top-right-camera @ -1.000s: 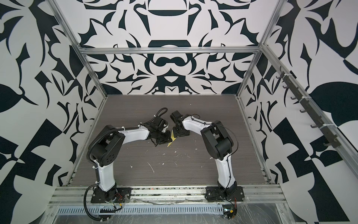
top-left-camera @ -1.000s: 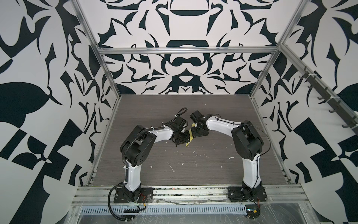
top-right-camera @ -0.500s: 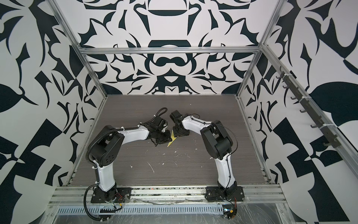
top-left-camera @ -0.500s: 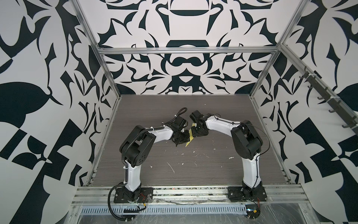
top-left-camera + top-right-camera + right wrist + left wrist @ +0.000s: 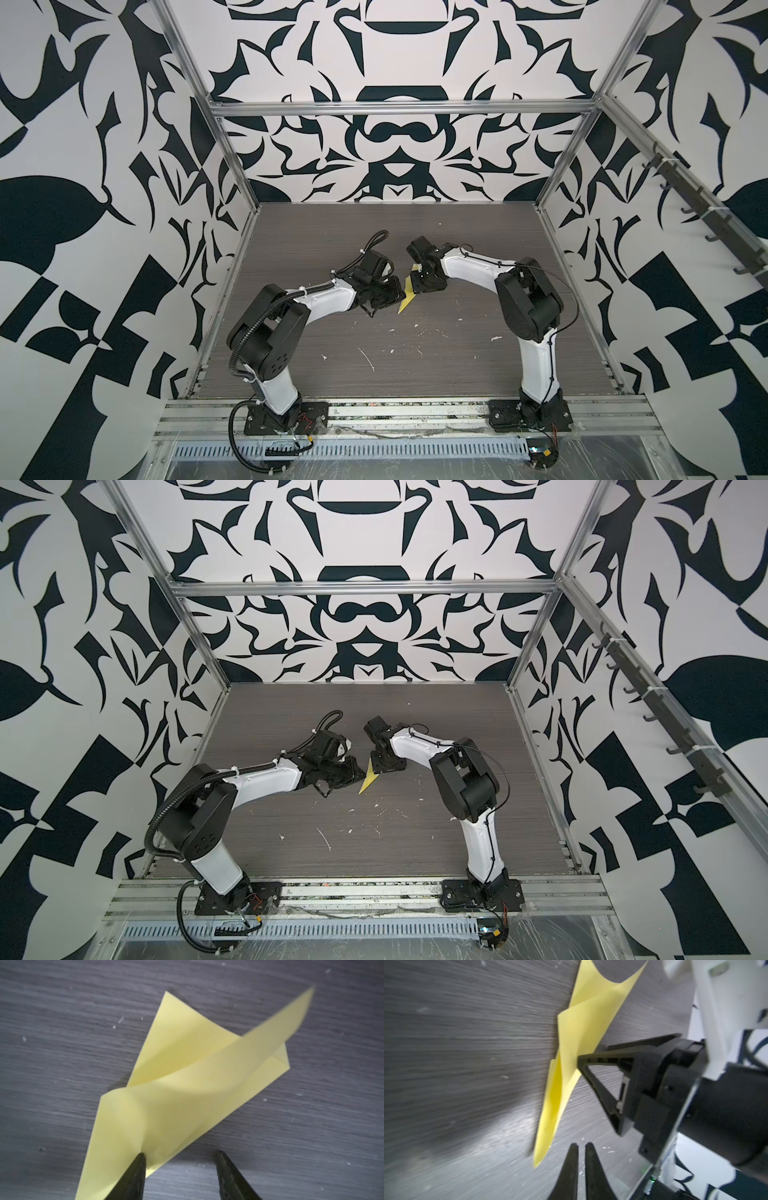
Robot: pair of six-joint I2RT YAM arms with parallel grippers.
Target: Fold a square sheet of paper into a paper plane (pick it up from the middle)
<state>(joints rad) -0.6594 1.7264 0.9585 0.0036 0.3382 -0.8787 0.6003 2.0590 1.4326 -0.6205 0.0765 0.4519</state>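
Note:
The square sheet of paper [image 5: 405, 297] [image 5: 368, 780] is yellow and folded into a long pointed shape. It lies mid-table between both grippers, with flaps lifting off the wood. The left wrist view shows the paper [image 5: 571, 1043] standing partly on edge, its sharp tip near my left gripper [image 5: 580, 1145]. That gripper is shut and empty, just beside the tip without touching it. My right gripper [image 5: 180, 1154] is open above the paper [image 5: 187, 1088]. One finger [image 5: 139, 1165] presses on the paper's side edge; the other finger [image 5: 226, 1165] is over bare wood.
Small white flecks [image 5: 368, 357] are scattered over the dark wood table [image 5: 457, 232] in front of the arms. Patterned walls and metal frame posts [image 5: 232, 166] close in three sides. An aluminium rail [image 5: 415, 411] with both arm bases runs along the front.
My right arm stays where it was; my left arm has drawn back to the left and its gripper has risen, the tips still close together at the paper. The paper's tip has shifted only slightly.

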